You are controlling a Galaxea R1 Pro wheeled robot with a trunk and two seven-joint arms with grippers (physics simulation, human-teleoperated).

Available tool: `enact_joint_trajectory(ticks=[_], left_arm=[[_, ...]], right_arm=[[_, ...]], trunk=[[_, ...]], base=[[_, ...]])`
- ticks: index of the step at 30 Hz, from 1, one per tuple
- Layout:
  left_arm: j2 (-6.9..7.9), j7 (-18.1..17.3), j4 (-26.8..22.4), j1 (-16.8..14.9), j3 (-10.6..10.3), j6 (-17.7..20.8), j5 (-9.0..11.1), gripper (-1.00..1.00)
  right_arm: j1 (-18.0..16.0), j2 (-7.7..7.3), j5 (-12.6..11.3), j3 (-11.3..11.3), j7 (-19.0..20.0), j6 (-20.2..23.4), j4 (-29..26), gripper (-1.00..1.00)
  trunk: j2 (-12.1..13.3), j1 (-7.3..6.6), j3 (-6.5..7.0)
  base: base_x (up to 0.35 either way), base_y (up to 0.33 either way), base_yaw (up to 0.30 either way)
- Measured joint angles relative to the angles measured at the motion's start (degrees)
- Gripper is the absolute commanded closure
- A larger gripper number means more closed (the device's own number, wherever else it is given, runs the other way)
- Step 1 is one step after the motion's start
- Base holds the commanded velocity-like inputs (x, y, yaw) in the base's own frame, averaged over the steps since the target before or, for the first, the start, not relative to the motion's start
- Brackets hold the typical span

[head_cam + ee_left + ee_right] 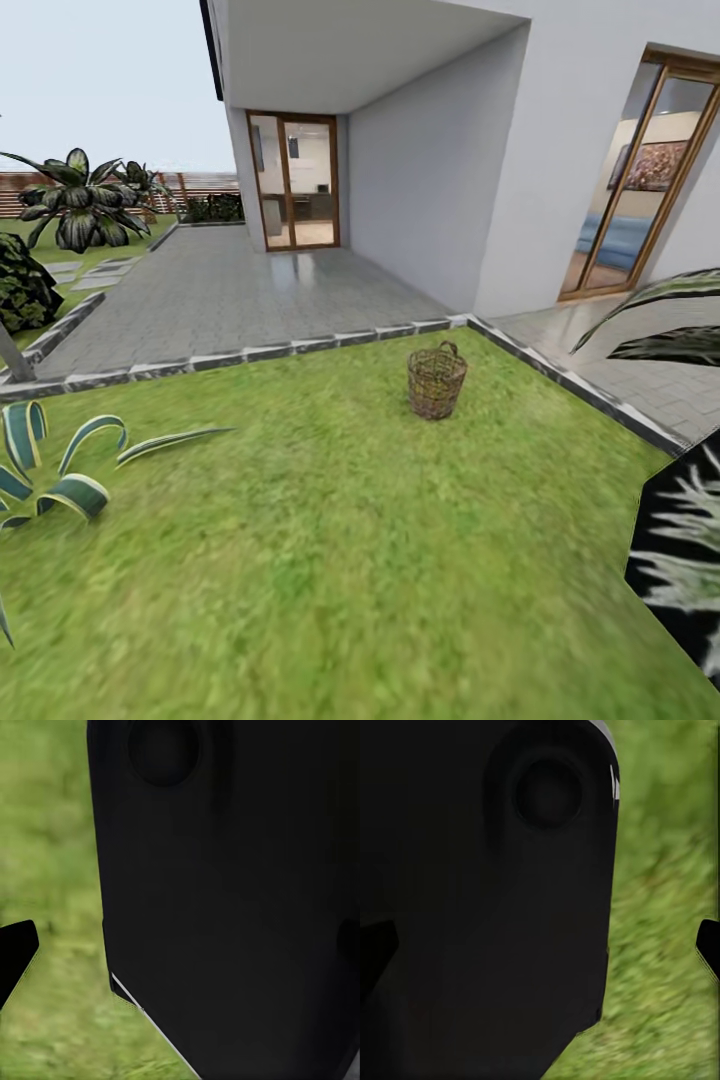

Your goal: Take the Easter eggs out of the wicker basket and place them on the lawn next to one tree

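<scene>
The wicker basket [437, 381] stands upright on the lawn [320, 520], near the paved corner some way ahead of me. From here I cannot see into it, and the three Easter eggs are hidden. A pale tree trunk [10, 354] leans at the left edge. Dark mottled leaf panels [680, 545] of a tree reach in from the right. In the left wrist view my left gripper [180, 949] hangs over grass beside a black body part, one fingertip [15, 956] showing at the frame's edge. My right gripper [540, 949] stands the same way, with its fingertip [709, 945] over grass. Both are open and hold nothing.
A grey stone kerb [250, 352] borders the lawn, with paved paths [220, 290] and the white house [450, 150] beyond. A striped-leaf plant [60, 470] grows at the left, and a dark bush [22, 285] and a broad-leaf plant [85, 205] stand farther back.
</scene>
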Motion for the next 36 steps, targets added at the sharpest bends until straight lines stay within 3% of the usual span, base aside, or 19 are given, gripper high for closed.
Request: enact_joint_trajectory(ticks=[24,30,36], left_arm=[[0.19,0.0,0.0,0.0,0.1,0.0,0.0,-1.0],[0.27,0.0,-0.1,0.0,3.4,0.0,0.0,-1.0],[0.27,0.0,-0.1,0.0,4.4,0.0,0.0,-1.0]], right_arm=[[0.0,-0.36,-0.1,-0.2,0.1,0.1,-0.2,-1.0],[0.0,-0.36,-0.2,-0.3,0.2,0.5,0.0,-1.0],[0.0,-0.18,-0.3,-0.2,0.2,0.7,0.0,-1.0]], trunk=[[0.0,0.0,0.0],[0.0,0.0,0.0],[0.0,0.0,0.0]], base=[[0.331,0.0,0.0],[0.331,0.0,0.0],[0.331,0.0,0.0]])
